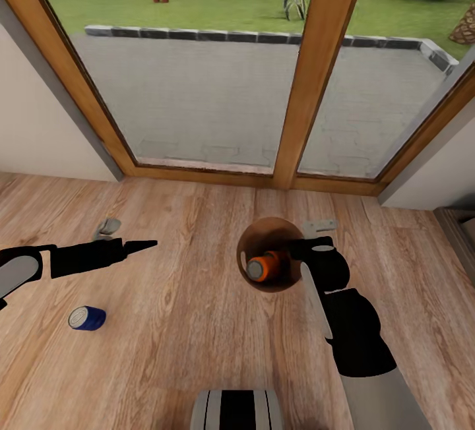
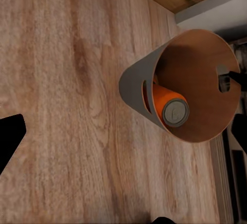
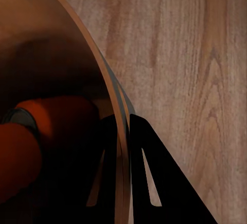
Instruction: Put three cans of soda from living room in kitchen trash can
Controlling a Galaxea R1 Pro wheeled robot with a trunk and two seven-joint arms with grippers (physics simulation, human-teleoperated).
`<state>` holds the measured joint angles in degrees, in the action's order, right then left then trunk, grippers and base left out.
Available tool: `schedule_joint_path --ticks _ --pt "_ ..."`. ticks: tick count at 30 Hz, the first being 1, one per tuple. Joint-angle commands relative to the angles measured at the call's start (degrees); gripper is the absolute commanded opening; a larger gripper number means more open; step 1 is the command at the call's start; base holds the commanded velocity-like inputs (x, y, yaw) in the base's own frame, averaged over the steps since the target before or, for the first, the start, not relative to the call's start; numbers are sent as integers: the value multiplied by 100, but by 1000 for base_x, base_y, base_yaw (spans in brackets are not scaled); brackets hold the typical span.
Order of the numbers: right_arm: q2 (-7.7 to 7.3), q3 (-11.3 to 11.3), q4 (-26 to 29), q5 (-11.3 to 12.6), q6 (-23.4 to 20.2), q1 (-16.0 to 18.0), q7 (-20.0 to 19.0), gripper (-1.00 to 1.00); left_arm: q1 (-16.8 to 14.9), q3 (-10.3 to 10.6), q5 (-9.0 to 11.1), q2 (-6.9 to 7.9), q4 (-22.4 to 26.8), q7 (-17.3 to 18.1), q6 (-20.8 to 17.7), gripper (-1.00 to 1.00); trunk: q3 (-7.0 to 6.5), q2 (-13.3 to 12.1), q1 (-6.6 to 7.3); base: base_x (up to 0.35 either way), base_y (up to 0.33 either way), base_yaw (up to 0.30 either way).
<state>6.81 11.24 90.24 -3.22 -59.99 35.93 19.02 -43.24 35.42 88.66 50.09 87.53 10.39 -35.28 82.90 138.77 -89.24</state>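
L gripper [image 1: 146,243] hangs over bare floor [image 1: 178,337], fingers wide open, holding nothing. Blue can [image 1: 87,318] stands upright just below it, free room all round. R gripper [image 3: 121,131] pinches the bin [image 1: 258,239] rim, one finger inside, one outside; orange can [image 1: 265,266] lies inside. Risk: thin-rim grip slips or bin tilts, can rolls out. Glass door [image 1: 316,80] frame nearby.

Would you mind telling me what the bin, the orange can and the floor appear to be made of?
Bin: matte grey outside, tan wood-grained lining, possibly veneer. Orange can: likely painted metal, given its dull silvery end. Floor: warm wood planks with visible grain, or a laminate look-alike.
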Motion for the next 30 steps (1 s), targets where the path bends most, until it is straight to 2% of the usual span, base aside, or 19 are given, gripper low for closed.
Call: schedule_joint_path --ticks 1,10,16,30 --pt "2 -3 3 -38 -1 1 -21 -100 0 2 0 0 -2 -4 2 100 0 0 1 0 0 0" --pt "10 -49 5 -38 -1 1 -21 -100 0 13 -15 -45 -8 -41 93 100 -5 0 1 0 0 0" --pt "20 -71 4 -38 -1 1 -18 -100 0 111 -6 -79 -8 -29 198 100 -52 0 1 0 0 0" --pt "13 -78 9 -38 -1 1 -17 -100 0 127 -7 -111 -8 -16 205 100 -180 0 1 0 0 0"
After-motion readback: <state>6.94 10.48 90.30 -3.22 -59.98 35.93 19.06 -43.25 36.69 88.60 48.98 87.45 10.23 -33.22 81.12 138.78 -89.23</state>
